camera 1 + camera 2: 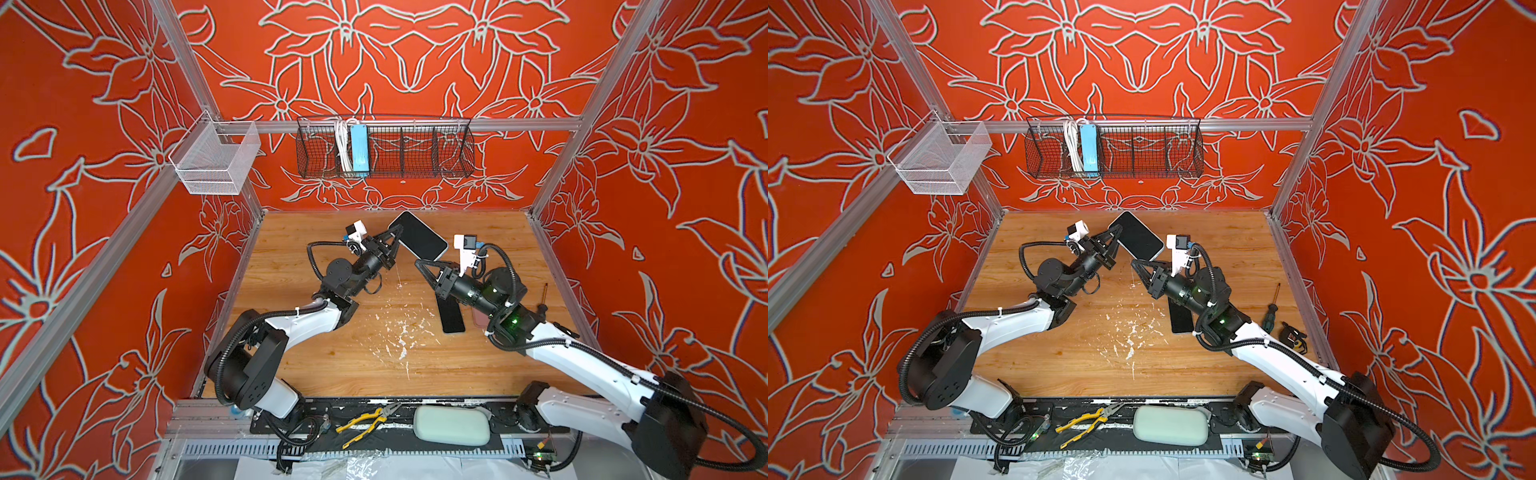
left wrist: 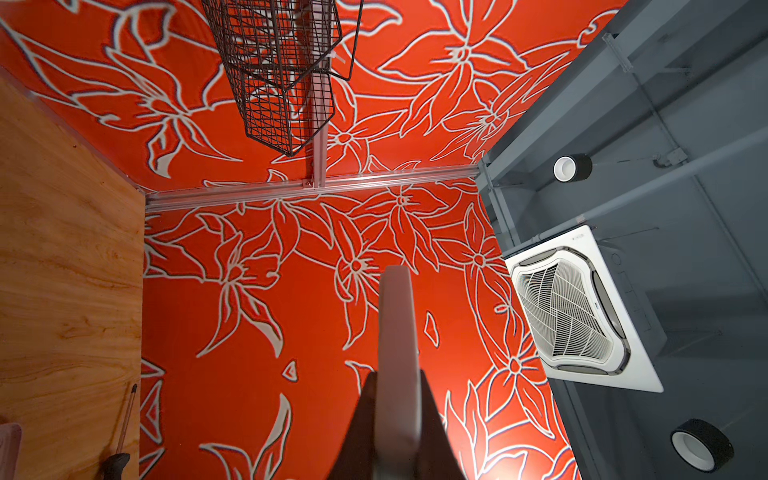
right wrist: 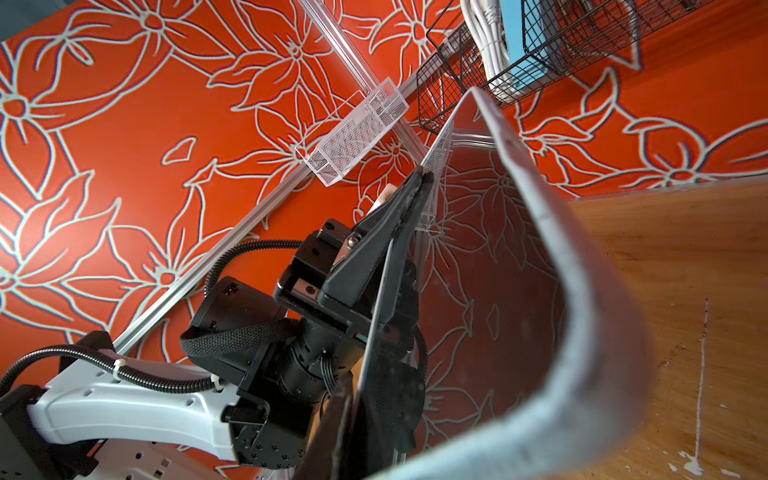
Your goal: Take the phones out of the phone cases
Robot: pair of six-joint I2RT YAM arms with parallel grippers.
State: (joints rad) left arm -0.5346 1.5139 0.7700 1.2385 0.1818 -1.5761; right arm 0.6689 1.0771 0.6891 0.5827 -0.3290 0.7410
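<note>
Over open tabletop (image 1: 332, 365), left end effector (image 1: 397, 235) pinches phone (image 1: 420, 237) edge.

A phone (image 1: 419, 236) with a dark, glossy screen is still seated inside its pale grey case (image 3: 606, 332). It is raised and tilted above the back middle of the wooden table (image 1: 332, 365), with the screen facing upward.

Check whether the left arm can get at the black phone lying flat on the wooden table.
Probably not: the left gripper is shut on the raised grey-cased phone, and the right arm overhangs the black phone.
</note>
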